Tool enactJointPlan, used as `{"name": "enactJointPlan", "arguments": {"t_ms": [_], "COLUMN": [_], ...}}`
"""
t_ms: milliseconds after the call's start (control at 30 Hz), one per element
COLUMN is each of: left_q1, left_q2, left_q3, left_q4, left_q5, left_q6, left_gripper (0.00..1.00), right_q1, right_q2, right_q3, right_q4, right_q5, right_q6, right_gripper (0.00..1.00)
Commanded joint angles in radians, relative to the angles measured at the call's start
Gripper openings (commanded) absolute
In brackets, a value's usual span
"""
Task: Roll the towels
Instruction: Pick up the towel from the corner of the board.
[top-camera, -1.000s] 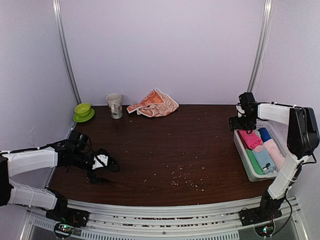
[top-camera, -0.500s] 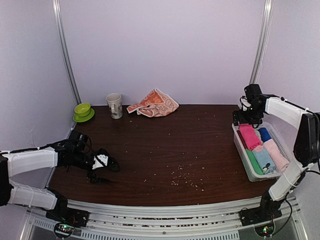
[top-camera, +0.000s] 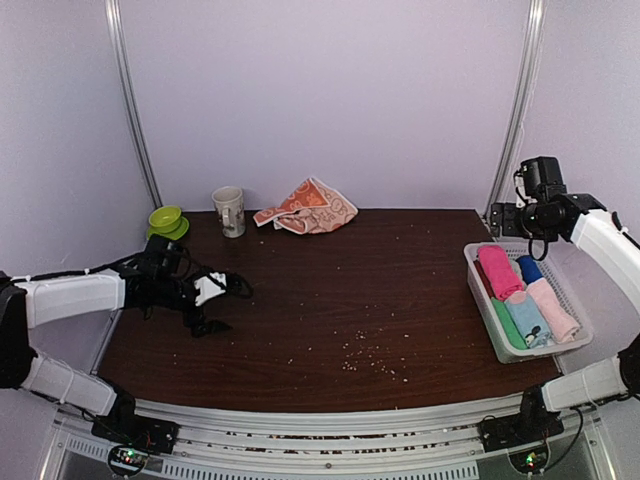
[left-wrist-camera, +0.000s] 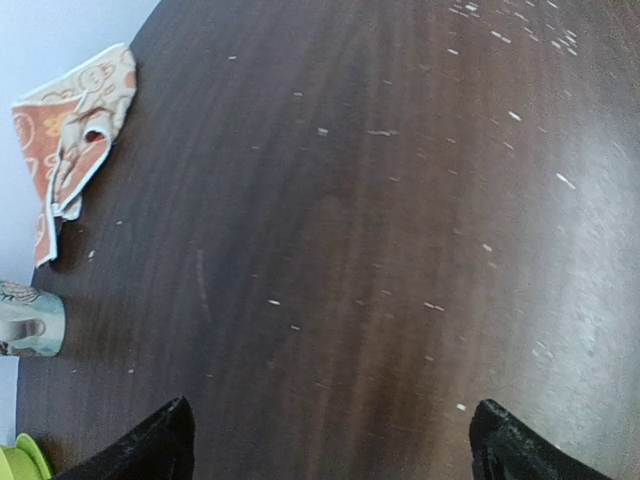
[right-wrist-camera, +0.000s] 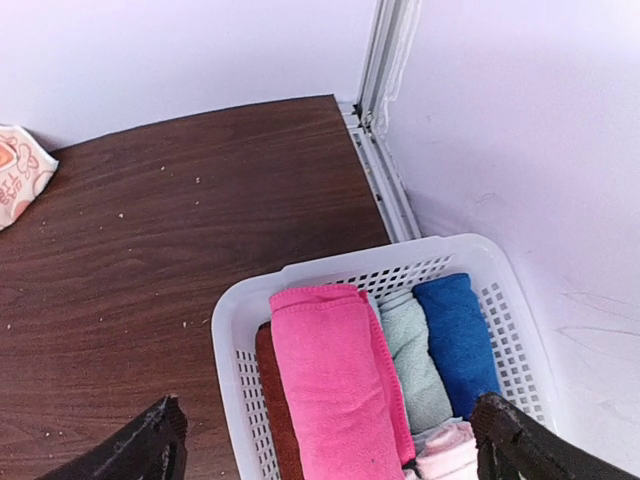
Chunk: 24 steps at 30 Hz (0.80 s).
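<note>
My top camera looks down from the near edge across the whole dark brown wooden table (top-camera: 330, 290). My left wrist view sits close over it, sharing the crumpled orange-peach printed towel (left-wrist-camera: 75, 130) with the top view; my right wrist view looks down into the white perforated plastic basket (right-wrist-camera: 235, 350).

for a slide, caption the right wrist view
Open right gripper facing a white basket holding a rolled hot pink towel and others.

Crumbs (top-camera: 365, 352) dot the dark table (top-camera: 400, 290). A mug (top-camera: 229, 211) and an orange towel (top-camera: 308, 208) sit at back, a basket (right-wrist-camera: 228, 350) right.
</note>
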<state>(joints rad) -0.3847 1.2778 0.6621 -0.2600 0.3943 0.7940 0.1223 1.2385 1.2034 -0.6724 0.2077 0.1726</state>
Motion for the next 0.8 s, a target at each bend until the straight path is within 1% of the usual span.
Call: {"name": "enactJointPlan", "arguments": {"t_ms": [0, 33, 67, 167, 267, 367, 433, 500, 567, 633, 767], "left_q1": [0.009, 0.009, 0.009, 0.009, 0.009, 0.009, 0.008, 0.008, 0.006, 0.002, -0.006], "left_q2": [0.15, 0.194, 0.243, 0.4, 0.584, 0.766, 0.877, 0.984, 1.049, 1.101, 1.174], "left_q3": [0.238, 0.298, 0.362, 0.592, 0.834, 1.083, 1.239, 1.359, 1.43, 1.467, 1.457], "left_q4": [0.05, 0.046, 0.044, 0.029, -0.013, -0.073, -0.122, -0.149, -0.143, -0.122, -0.018], "left_q5": [-0.075, -0.087, -0.101, -0.153, -0.211, -0.238, -0.241, -0.257, -0.307, -0.354, -0.448], "left_q6": [-0.174, -0.199, -0.224, -0.279, -0.31, -0.293, -0.261, -0.223, -0.185, -0.13, -0.025], "left_gripper": [0.98, 0.98, 0.98, 0.98, 0.98, 0.98, 0.98, 0.98, 0.98, 0.98, 0.95], "right_q1": [0.043, 0.05, 0.051, 0.05, 0.05, 0.058, 0.08, 0.107, 0.143, 0.174, 0.251], "right_q2": [0.005, -0.005, -0.028, -0.119, -0.201, -0.195, -0.172, -0.163, -0.161, -0.158, -0.125], "right_q3": [0.065, 0.061, 0.029, -0.075, -0.159, -0.157, -0.145, -0.142, -0.148, -0.157, -0.177], "right_q4": [-0.08, -0.071, -0.021, 0.157, 0.267, 0.265, 0.238, 0.228, 0.238, 0.266, 0.327], "right_q5": [0.183, 0.189, 0.165, -0.004, -0.074, -0.146, -0.123, -0.076, -0.053, -0.042, -0.022], "right_q6": [0.043, 0.029, 0.025, 0.061, 0.115, 0.113, 0.098, 0.092, 0.097, 0.108, 0.119], "right_gripper": [1.0, 1.0, 1.0, 1.0, 1.0, 1.0, 1.0, 1.0, 1.0, 1.0, 1.0]}}
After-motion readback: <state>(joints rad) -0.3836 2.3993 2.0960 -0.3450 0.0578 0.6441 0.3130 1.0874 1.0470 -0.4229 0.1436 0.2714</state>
